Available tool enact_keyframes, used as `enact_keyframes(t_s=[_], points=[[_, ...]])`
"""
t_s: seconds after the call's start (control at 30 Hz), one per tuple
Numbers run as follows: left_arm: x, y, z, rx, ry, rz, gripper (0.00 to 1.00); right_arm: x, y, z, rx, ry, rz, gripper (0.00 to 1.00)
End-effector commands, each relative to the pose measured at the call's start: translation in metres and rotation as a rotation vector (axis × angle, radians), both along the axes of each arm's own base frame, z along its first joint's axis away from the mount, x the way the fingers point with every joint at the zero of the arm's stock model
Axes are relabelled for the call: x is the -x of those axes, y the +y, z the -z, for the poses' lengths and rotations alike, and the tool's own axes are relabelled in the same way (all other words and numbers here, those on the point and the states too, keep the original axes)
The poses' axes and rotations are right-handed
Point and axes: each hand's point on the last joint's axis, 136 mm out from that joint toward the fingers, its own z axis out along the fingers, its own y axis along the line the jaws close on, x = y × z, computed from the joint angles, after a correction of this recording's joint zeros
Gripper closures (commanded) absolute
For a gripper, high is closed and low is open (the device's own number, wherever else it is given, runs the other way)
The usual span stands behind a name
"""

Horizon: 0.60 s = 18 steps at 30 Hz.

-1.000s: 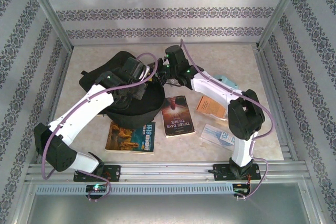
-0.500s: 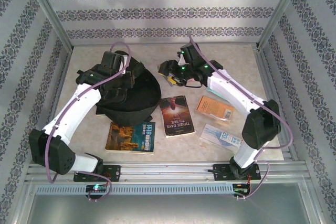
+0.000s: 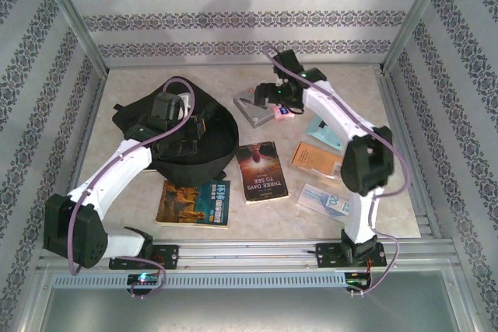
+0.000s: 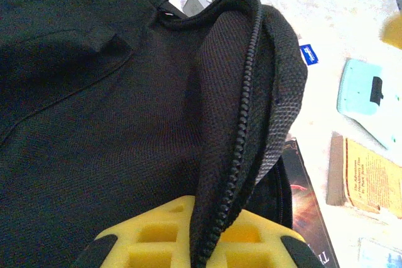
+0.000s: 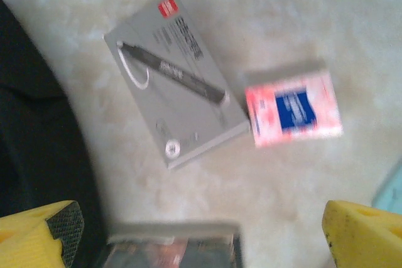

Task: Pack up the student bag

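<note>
Right now your left tool (image 4: 200, 243) is pinched tight on the zipped lip (image 4: 242, 111) of the student bag (image 3: 132, 118), which lies on the left half of the counter (image 3: 366, 91) with that lip raised and facing the middle. Your right tool (image 3: 272, 101) hangs over the far middle with its fingers (image 5: 361, 233) spread wide and nothing between them, so it is the free arm and much the nearer one to the loose things. Directly under it the grey box (image 5: 176, 86) lies flat, its long axis running on a diagonal across the wrist view. I judge you will need to turn the wrist so the fingers close across its narrow width before you come down. From that box the bag's mouth lies to the robot's left, a short carry. Mind the edges: a strip of bare counter separates the box from the black fabric, the small pink box (image 5: 293, 108) sits just beside one corner, whether touching I cannot tell, and the dark book (image 3: 262, 171) lies close on the near side. The far side is open room.
</note>
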Motion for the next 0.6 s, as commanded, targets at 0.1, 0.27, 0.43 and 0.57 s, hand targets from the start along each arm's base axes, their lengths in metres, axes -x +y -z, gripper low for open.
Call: enact_keyframes(t_s=[0.1,0.27,0.43,0.57], points=[[-0.013,0.020,-0.024,0.033,-0.121,-0.108,1.00,-0.042,0.022,0.030,0.305,-0.067,-0.275,0.02],[-0.013,0.018,-0.021,0.069,-0.103,-0.106,1.00,-0.054,0.043,0.055,0.286,-0.064,-0.388,0.02],[-0.015,0.013,-0.018,0.087,-0.088,-0.092,1.00,-0.060,0.041,0.074,0.283,-0.002,-0.376,0.02],[-0.017,0.010,-0.014,0.102,-0.075,-0.087,1.00,-0.063,0.039,0.083,0.256,0.024,-0.357,0.02]])
